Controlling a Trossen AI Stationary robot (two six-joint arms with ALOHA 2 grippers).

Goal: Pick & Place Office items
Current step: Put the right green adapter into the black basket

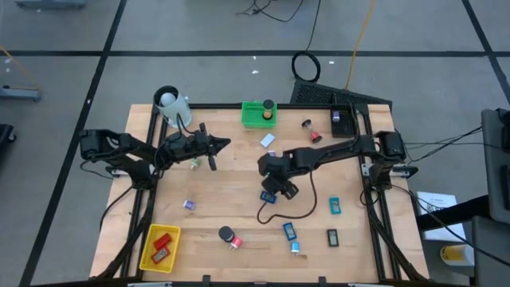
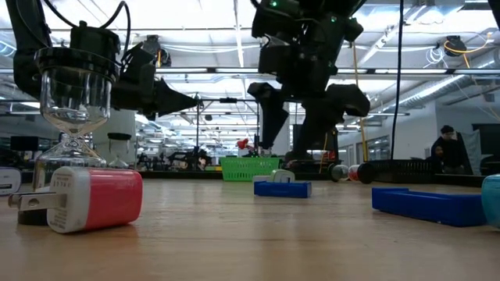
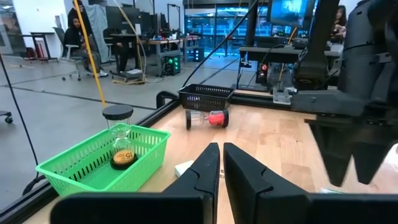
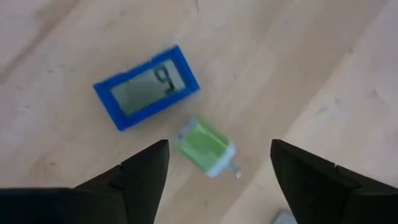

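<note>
Small office items lie scattered on the wooden table (image 1: 239,179). My right gripper (image 4: 217,167) hangs open over the table's middle, tilted down. Below it lie a blue block with a grey display (image 4: 147,88) and a small green plug piece (image 4: 204,147), both flat on the wood; the green piece lies between the fingers, untouched. In the high view the gripper (image 1: 276,183) stands just above the blue block (image 1: 268,196). My left gripper (image 3: 219,163) waits level and shut at the far left (image 1: 221,145), holding nothing.
A green basket (image 1: 257,115) with an hourglass stands at the far edge, a yellow basket (image 1: 159,245) with red pieces at the near left, a small black basket (image 1: 344,121) at the far right. More blue and teal blocks (image 1: 288,231) lie near right. A red-and-white plug (image 2: 94,199) lies at the front.
</note>
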